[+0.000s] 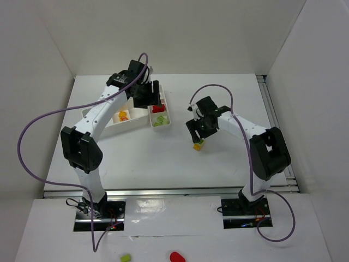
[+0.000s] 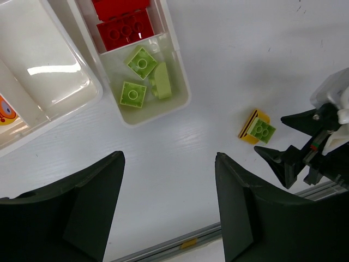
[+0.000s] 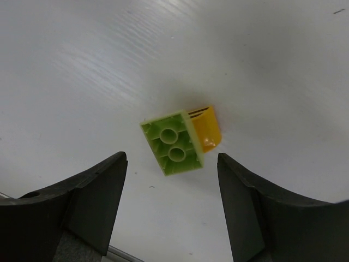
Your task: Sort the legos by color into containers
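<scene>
A lime green brick (image 3: 174, 143) joined to a yellow-orange brick (image 3: 206, 128) lies on the table, also seen from above (image 1: 198, 144) and in the left wrist view (image 2: 258, 129). My right gripper (image 3: 172, 204) is open just above this clump, which lies beyond its fingertips. My left gripper (image 2: 169, 202) is open and empty, hovering above the narrow tray (image 1: 152, 121). That tray (image 2: 182, 93) holds red bricks (image 2: 124, 30) and three lime green bricks (image 2: 143, 79). The wider tray (image 1: 92, 115) holds yellow-orange pieces (image 1: 123, 115).
The right gripper's fingers (image 2: 297, 155) show at the right of the left wrist view. A metal rail (image 1: 163, 192) runs along the table's near edge. A green and a red piece (image 1: 175, 256) lie off the table in front.
</scene>
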`<state>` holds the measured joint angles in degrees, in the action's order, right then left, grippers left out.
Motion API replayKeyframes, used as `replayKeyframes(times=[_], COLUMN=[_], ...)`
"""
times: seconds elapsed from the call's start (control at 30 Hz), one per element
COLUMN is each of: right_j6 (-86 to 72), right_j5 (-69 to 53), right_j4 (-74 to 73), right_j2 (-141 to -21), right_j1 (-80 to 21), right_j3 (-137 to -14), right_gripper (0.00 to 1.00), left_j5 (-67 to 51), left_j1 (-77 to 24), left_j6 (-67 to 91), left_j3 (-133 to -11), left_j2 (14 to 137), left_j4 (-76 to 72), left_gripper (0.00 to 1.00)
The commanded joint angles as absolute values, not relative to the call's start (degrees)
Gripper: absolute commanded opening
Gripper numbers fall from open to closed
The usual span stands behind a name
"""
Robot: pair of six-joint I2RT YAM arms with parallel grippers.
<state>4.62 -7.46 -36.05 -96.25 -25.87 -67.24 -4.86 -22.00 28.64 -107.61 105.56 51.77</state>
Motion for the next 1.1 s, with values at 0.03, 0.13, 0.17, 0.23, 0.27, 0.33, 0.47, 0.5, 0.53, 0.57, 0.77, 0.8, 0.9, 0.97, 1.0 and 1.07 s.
replayKeyframes(times=[0.03, 0.13, 0.17, 0.23, 0.27, 0.33, 0.47, 0.5, 0.53, 0.57, 0.77, 0.8, 0.9, 0.97, 1.0, 1.07], right_j6=[6.2, 6.2, 6.2, 6.2, 5.6, 5.6, 5.1, 4.3, 4.3, 3.6, 0.0, -0.5, -1.9, -2.7, -4.1, -4.9], right_j5=[-7.6, -6.2, -5.4, -4.8, -4.7, -4.2, -3.1, -2.3, -2.3, -2.3, -17.4, -20.4, -31.6, -36.2, -40.0, -45.9], right_j4=[-35.1, -33.9, -33.9, -33.3, -33.3, -33.3, -33.3, -33.3, -33.3, -33.3, -33.3, -33.3, -34.7, -36.4, -37.4, -38.7], right_j2=[-98.2, -99.3, -99.3, -99.3, -99.3, -99.3, -99.3, -99.3, -98.7, -97.8, -93.6, -93.6, -94.2, -94.9, -95.6, -96.2], right_j1=[-28.1, -28.7, -28.7, -28.7, -28.7, -28.7, -28.7, -28.7, -28.7, -28.7, -22.8, -21.8, -18.6, -16.9, -16.4, -15.0], right_j3=[-66.4, -66.4, -66.4, -66.4, -66.4, -66.4, -66.4, -67.1, -67.1, -67.7, -72.1, -72.9, -75.7, -77.9, -78.5, -79.3], right_gripper=[0.74, 0.66, 0.61, 0.56, 0.53, 0.43, 0.22, 0.18, 0.15, 0.14, 0.14, 0.14, 0.14, 0.12, 0.12, 0.12], left_j5=[-5.8, -5.8, -5.8, -5.8, -5.8, -5.3, -5.3, -5.3, -5.3, -5.3, -14.4, -16.1, -19.2, -19.2, -19.2, -19.7], left_j1=[-21.9, -21.9, -21.9, -21.9, -21.9, -21.9, -21.9, -21.9, -21.9, -21.9, -22.4, -22.4, -25.2, -27.6, -28.2, -30.2], left_j6=[27.8, 27.8, 27.8, 27.8, 27.8, 27.8, 27.8, 27.8, 27.8, 27.3, 19.2, 17.6, 12.7, 11.9, 10.5, 9.1], left_j3=[-108.1, -107.6, -107.6, -107.6, -107.6, -107.6, -107.6, -107.6, -107.6, -107.6, -105.2, -103.3, -98.5, -97.0, -95.3, -93.9], left_j2=[104.6, 104.6, 104.6, 104.6, 104.6, 104.6, 104.1, 104.1, 104.1, 104.1, 103.4, 103.4, 101.2, 101.2, 100.6, 99.5], left_j4=[50.4, 50.4, 50.4, 50.4, 50.4, 50.4, 50.4, 50.4, 50.4, 50.4, 48.8, 47.1, 43.8, 42.0, 41.3, 39.4], left_gripper=[0.76, 0.76, 0.76, 0.76, 0.76, 0.76, 0.76, 0.76, 0.76, 0.76, 0.88, 0.89, 0.94, 0.94, 0.94, 0.93])
